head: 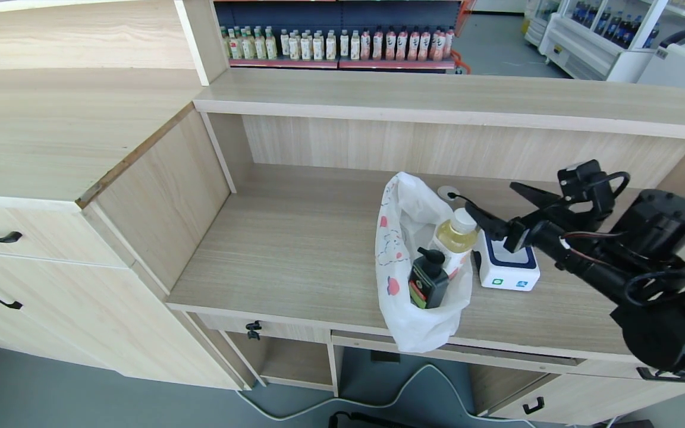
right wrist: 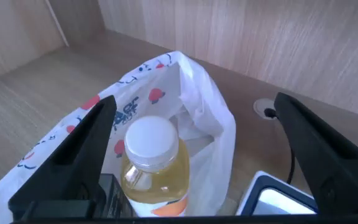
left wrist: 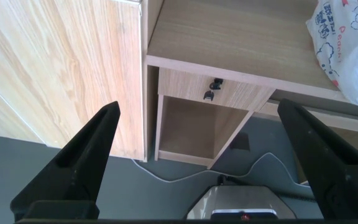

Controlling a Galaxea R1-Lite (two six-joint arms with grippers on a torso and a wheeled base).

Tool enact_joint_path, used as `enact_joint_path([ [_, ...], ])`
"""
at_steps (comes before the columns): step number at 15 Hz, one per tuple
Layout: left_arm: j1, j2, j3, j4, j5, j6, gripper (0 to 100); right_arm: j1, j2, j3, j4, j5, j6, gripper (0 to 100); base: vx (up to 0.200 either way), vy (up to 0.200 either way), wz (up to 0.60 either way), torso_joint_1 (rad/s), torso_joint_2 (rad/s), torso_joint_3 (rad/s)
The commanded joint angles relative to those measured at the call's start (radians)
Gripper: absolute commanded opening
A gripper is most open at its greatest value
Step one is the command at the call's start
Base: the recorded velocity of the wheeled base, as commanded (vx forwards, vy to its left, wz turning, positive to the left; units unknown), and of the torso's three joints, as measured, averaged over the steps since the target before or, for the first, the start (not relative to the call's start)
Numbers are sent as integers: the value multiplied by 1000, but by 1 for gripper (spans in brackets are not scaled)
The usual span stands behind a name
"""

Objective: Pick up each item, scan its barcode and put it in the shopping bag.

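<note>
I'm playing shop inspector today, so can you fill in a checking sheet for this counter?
Surface: pale wooden counter.
Job's things: shopping bag holds a yellow drink bottle and a black pump bottle; scanner beside it.
Clutter: nothing seen.
Grippers: right gripper open above bag and scanner; left gripper open, low before the counter.
Cables: thin black cable from a counter hole; white cable on the floor.
Surroundings: drinks shelf behind.
</note>
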Motion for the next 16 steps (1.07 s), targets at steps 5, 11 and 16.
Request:
enact_joint_path([
  [5, 0, 0, 0, 0, 0, 0, 100, -171, -723, 288, 570, -262, 34, 100, 0, 0, 0, 0, 0, 0],
  [11, 0, 0, 0, 0, 0, 0, 100, -138, -1394, 617, 921, -273, 51, 100, 0, 0, 0, 0, 0, 0],
  [16, 0, 0, 0, 0, 0, 0, 100, -187, -1852, 617, 1407, -267, 36, 100, 0, 0, 0, 0, 0, 0],
])
